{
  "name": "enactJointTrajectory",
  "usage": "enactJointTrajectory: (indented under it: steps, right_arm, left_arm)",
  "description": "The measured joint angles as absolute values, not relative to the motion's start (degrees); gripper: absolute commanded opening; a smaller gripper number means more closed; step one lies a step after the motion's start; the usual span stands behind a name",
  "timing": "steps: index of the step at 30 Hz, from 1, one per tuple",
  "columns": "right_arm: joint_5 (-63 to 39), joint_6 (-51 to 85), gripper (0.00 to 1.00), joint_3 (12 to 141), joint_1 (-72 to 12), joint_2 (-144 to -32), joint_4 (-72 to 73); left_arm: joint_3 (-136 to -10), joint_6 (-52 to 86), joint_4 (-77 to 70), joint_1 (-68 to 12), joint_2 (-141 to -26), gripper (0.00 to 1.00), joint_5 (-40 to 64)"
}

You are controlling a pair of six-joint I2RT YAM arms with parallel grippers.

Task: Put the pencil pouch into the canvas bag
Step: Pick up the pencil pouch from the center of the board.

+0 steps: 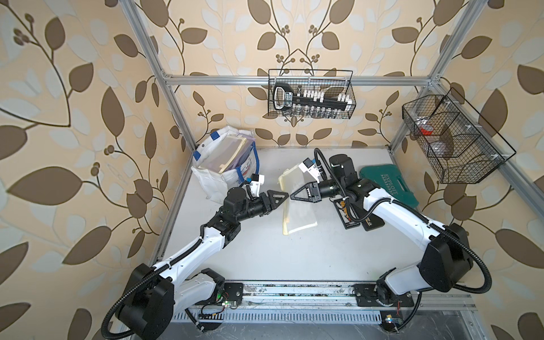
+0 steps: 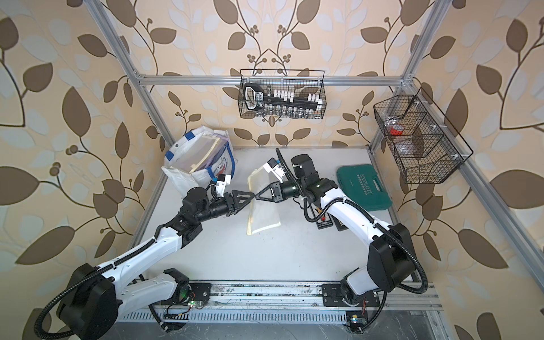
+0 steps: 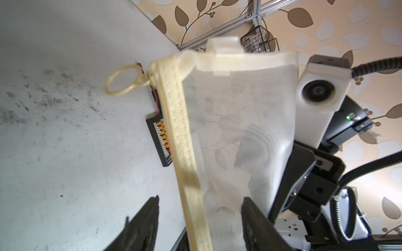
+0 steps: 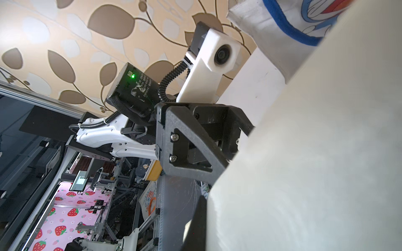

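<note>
Right gripper is clamped on the see-through white mesh pencil pouch with cream trim, dangling it above the grey table. Left gripper straddles its edge half open. Handoff, I'd guess, since the white blue-handled canvas bag sits in the far-left corner.

The pencil pouch was sheer, translucent white mesh, edged with ribbed cream woven tape and fitted with a rubbery yellowish pull loop. The canvas bag was coarse white cloth, its rope handle soft blue cord. The table looked matt, smooth and pale grey, smudged with dark scuffs. The tool case was teal moulded plastic with a faint sheen. The wire baskets were thin black metal. The frame rail was brushed aluminium. The left gripper and right gripper were matt black, grainy plastic. The wrist camera housing was smooth white plastic.
</note>
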State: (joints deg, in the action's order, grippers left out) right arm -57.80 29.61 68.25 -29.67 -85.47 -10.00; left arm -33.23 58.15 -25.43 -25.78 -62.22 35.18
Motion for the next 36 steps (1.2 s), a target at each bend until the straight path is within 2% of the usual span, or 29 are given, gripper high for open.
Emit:
enactJointTrajectory:
  steps: [4,11,16,23,31,34,36]
  right_arm:
    - [-58.6,30.6,0.00,68.2,-29.9,-85.4,-8.6]
    - [-59.1,30.7,0.00,68.2,-29.9,-84.2,-7.9]
    - [-60.0,30.2,0.00,68.2,-29.3,-82.4,-7.9]
    - [-61.7,30.2,0.00,68.2,-29.0,-80.9,-6.9]
    - [-63.2,33.1,0.00,66.7,-29.0,-80.9,-2.7]
    - [-63.7,33.8,0.00,66.4,-29.0,-80.9,-1.6]
    - [-63.7,34.2,0.00,66.4,-29.0,-80.9,-1.2]
  left_arm:
    - [-33.2,59.6,-28.9,-25.8,-62.1,0.56,35.6]
    - [-32.9,60.9,-30.0,-25.8,-58.6,0.82,35.6]
    - [-31.8,61.8,-30.1,-25.8,-54.1,0.83,35.5]
    - [-31.6,63.0,-30.2,-25.8,-53.1,0.78,35.6]
    - [-31.6,64.2,-34.3,-25.8,-55.8,0.62,35.6]
    - [-31.6,65.5,-37.6,-25.8,-58.6,0.52,35.6]
    - [-31.6,66.4,-39.5,-25.8,-60.1,0.39,35.6]
